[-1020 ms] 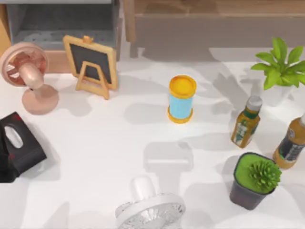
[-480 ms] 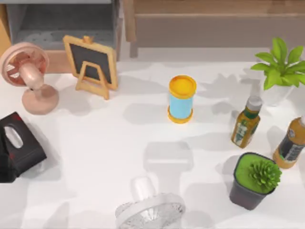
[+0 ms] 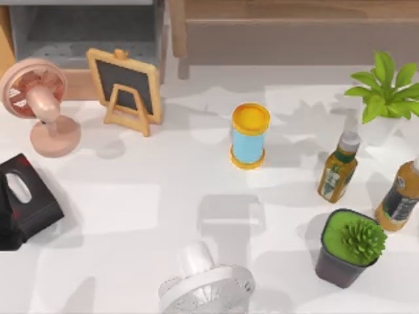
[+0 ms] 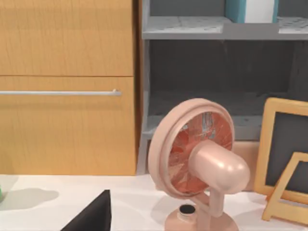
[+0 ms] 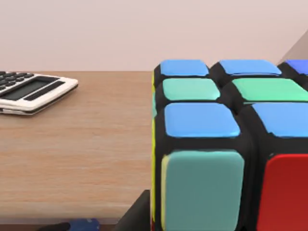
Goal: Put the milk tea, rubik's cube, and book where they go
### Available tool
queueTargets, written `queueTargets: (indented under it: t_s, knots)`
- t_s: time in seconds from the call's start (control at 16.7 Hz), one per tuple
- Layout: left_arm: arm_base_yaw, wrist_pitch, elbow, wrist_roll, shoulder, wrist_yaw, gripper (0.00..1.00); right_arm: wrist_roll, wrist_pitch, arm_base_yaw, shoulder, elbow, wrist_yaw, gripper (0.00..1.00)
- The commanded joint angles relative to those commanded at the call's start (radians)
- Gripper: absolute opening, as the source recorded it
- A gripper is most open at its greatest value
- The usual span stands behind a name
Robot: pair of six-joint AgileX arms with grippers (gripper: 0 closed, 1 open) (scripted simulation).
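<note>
The rubik's cube (image 5: pixel 226 144) looms very close in the right wrist view, with blue, green, teal and red stickers in a black frame, over a wooden surface (image 5: pixel 77 144). A dark bit of my right gripper (image 5: pixel 138 215) touches the cube's lower edge. The milk tea (image 3: pixel 249 136), a light blue cup with a yellow lid, stands upright at the middle of the white table (image 3: pixel 131 209). A teal and white book (image 4: pixel 251 10) stands on the upper grey shelf (image 4: pixel 192 28) in the left wrist view.
A pink fan (image 3: pixel 36 98), a small chalkboard easel (image 3: pixel 126 88) and a black tissue box (image 3: pixel 26 199) occupy the left. A white fan (image 3: pixel 206 284) sits at the front. Two bottles (image 3: pixel 338 168), a dark-potted succulent (image 3: pixel 349 247) and a leafy plant (image 3: pixel 385 91) crowd the right. A calculator (image 5: pixel 29 91) lies on the wooden surface.
Only the shadows on the table have shifted. The cup, fans, bottles and plants stay where they were.
</note>
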Motion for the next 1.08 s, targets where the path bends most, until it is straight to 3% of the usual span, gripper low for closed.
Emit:
queueTargets:
  t_s: [0.3,0.66,1.08]
  knots:
    - [0.000,0.000,0.000,0.000,0.000,0.000,1.00,0.000,0.012,0.018,0.008,0.016,-0.001,0.00]
    - [0.000,0.000,0.000,0.000,0.000,0.000,1.00,-0.027,0.093,0.116,0.157,0.241,0.018,0.00]
    - [0.000,0.000,0.000,0.000,0.000,0.000,1.00,-0.003,-0.050,0.061,0.379,0.435,0.066,0.00]
